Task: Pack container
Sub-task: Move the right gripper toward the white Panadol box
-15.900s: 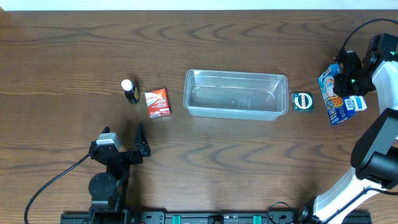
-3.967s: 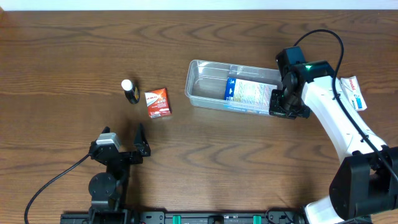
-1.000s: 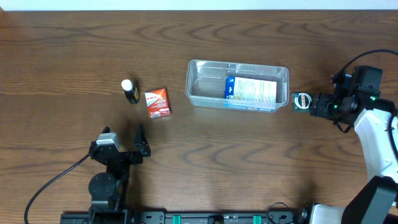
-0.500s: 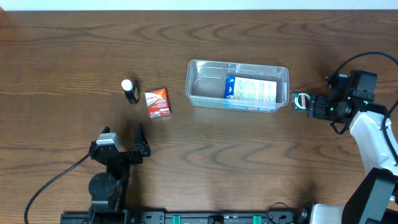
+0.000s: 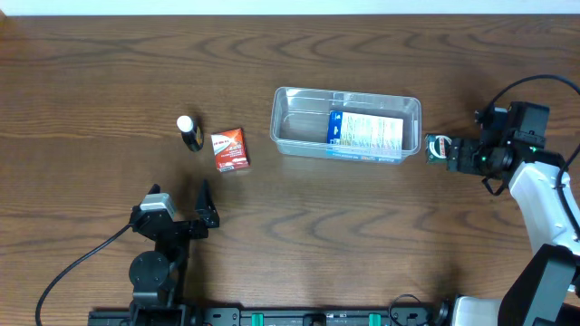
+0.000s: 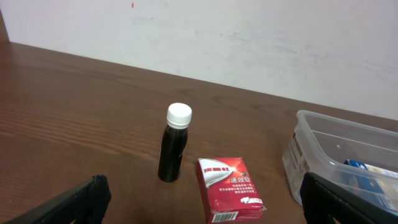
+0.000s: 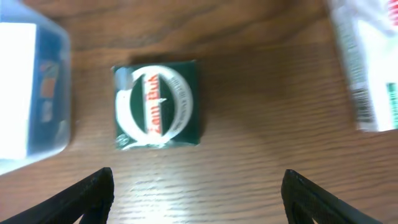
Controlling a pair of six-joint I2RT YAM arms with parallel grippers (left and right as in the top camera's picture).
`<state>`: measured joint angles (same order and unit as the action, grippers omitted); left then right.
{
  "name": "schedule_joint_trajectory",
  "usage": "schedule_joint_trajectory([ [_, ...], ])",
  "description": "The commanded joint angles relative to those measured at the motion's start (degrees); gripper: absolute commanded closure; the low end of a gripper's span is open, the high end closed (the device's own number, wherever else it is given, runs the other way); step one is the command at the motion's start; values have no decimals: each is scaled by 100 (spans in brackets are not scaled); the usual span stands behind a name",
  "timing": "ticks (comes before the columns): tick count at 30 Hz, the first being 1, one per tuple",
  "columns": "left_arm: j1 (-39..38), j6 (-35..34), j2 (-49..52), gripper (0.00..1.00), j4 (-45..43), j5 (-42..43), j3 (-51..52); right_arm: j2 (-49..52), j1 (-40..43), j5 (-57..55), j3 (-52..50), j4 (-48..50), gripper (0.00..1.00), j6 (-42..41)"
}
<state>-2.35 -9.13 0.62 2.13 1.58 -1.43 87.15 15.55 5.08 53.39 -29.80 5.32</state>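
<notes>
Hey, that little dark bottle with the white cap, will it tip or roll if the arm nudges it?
Probably tippy: the bottle stands upright, tall and narrow on a small base. Once down, its round body would likely roll on the smooth wooden table. It looks rigid, so a squeeze shouldn't deform it.

left wrist: container [image 6: 339, 152] cut by right edge, far end unseen; blue box [image 6: 373, 169] inside shows only a corner | red carton [image 6: 230, 190] small print too fine to read | right wrist: view soft; green box [image 7: 158, 104] lettering blurred | white packet [image 7: 370, 68] cut by right edge, text unreadable | container corner cut by left edge
</notes>
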Motion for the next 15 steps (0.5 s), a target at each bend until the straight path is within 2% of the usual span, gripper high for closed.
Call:
schedule_joint_trajectory([
  [1, 2, 52, -24, 2, 186, -9, 120, 9, 98, -826, -22, 240, 11, 74],
  [3, 2, 55, -24, 2, 186, -9, 120, 9, 162, -986, -20, 476, 1, 74],
  [7, 2, 55, -24, 2, 186, -9, 120, 13, 400, -975, -20, 1075, 1, 76],
  [9, 2, 52, -24, 2, 186, -7, 120, 20, 588, -890, -22, 1329, 8, 76],
  [11, 2, 52, -24, 2, 186, -7, 120, 20, 793, -758, -20, 1495, 11, 103],
  [13, 2, 55, -24, 2, 186, -9, 120, 20, 1025, -570, -20, 1628, 8, 201],
  [15, 2, 52, -24, 2, 186, -7, 120, 33, 1244, -81, -20, 1797, 1, 293],
])
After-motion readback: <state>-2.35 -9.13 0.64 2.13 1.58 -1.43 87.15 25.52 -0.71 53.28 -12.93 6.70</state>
